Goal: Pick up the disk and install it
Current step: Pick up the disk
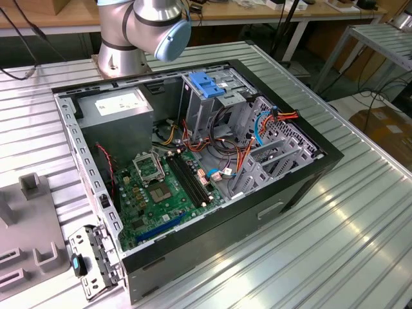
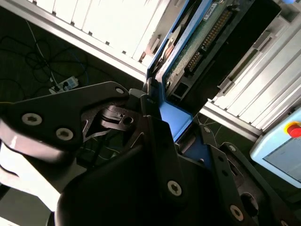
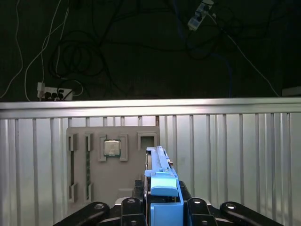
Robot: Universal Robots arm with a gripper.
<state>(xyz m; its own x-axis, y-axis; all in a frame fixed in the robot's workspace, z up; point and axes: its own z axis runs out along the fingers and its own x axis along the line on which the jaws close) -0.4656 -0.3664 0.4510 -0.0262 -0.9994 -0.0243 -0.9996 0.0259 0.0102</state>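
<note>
My gripper [image 3: 162, 203] is shut on the disk [image 3: 161, 165], its dark fingers [image 3: 197, 207] pressing on the blue plastic rails from both sides. In the first wrist view the disk stands edge-on over the ribbed metal table. In the second wrist view the gripper [image 2: 164, 123] clamps the blue rail, and the disk [image 2: 202, 40] shows its green circuit board and connector row. The open computer case [image 1: 309, 167] lies on its side in the exterior view, with a metal drive cage topped by a blue latch [image 1: 207, 85] near its far side.
A grey fixture plate [image 3: 127, 176] holding a processor chip [image 3: 112, 148] lies on the table beyond the disk. The arm's base [image 1: 125, 38] stands behind the case. Inside the case are a grey power supply box [image 1: 119, 109], a motherboard [image 1: 161, 187] and loose cables [image 1: 257, 129].
</note>
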